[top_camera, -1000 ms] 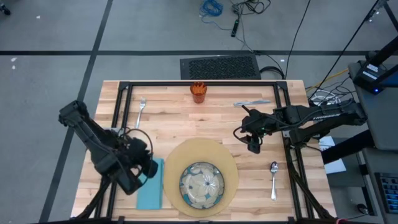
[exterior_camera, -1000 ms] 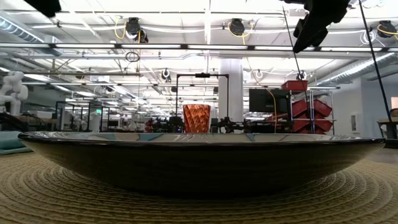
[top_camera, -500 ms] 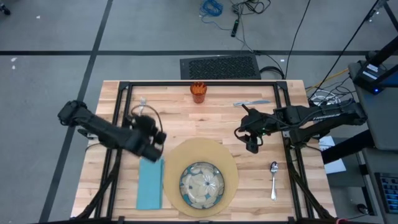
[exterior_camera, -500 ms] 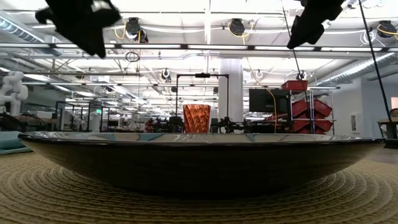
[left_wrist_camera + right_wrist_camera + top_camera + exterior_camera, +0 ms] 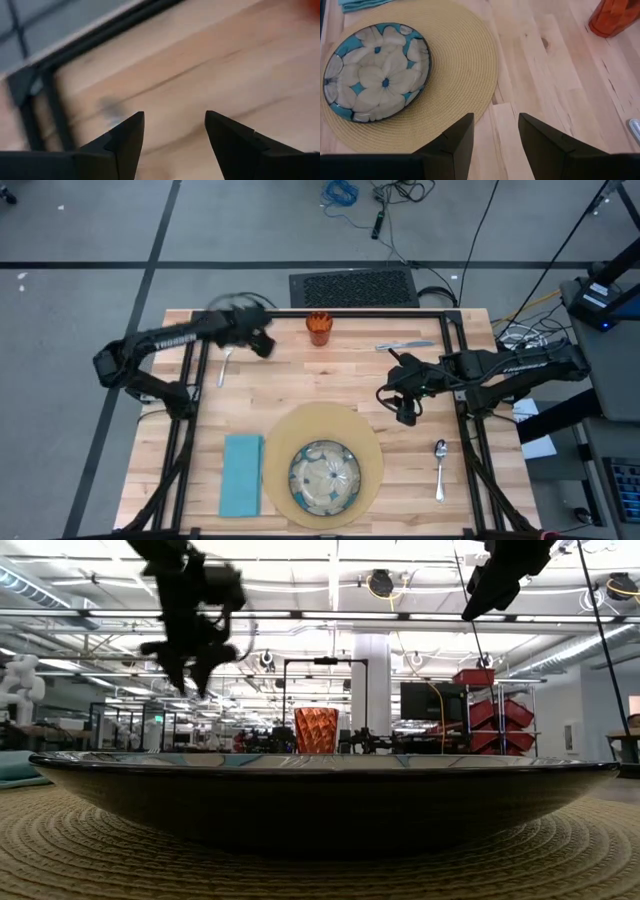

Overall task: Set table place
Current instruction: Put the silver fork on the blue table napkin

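Wooden table (image 5: 300,385) carries the fork (image 5: 226,358); left gripper (image 5: 262,344) hovers beside it, jaws spread, empty; right gripper (image 5: 406,416) also spread.

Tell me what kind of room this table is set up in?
Probably a robotics lab or workshop hall: exposed ceiling pipes, red parts bins on racks behind the table, and loose floor cables.

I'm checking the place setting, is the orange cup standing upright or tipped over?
Upright. The cup stands on its base at the table's far edge; the low view shows it vertical, rim on top.
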`<state>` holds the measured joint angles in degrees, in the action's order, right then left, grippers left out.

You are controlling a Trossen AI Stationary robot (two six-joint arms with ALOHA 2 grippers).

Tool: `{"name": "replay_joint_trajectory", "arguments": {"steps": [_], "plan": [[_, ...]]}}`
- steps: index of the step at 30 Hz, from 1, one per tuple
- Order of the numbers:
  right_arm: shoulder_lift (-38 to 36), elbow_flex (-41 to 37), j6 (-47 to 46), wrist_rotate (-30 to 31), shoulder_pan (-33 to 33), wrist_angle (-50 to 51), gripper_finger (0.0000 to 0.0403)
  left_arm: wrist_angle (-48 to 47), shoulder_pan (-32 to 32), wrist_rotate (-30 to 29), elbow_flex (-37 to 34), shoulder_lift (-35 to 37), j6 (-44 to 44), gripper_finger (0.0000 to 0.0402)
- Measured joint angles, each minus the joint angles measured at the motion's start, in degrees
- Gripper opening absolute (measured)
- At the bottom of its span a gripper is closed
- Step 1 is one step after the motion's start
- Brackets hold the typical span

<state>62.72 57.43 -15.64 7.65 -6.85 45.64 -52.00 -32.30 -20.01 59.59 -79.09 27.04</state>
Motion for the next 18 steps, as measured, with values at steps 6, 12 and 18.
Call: {"name": "replay_joint_trajectory", "arguments": {"steps": [6,12,18], "plan": [[0.0,0.0,0.6,0.1,0.0,0.3,0.0146,-10.9,-17.1,15.5,-1.1,2.0,-3.7,0.0200],[0.0,0.0,1.6,0.2,0.0,-0.5,0.0146,-13.0,-17.9,18.7,-5.2,4.2,-6.0,0.0200],[0.0,0.0,1.9,0.2,0.0,-0.5,0.0146,-7.2,-17.9,18.8,-15.3,4.6,-6.0,0.0200]]}}
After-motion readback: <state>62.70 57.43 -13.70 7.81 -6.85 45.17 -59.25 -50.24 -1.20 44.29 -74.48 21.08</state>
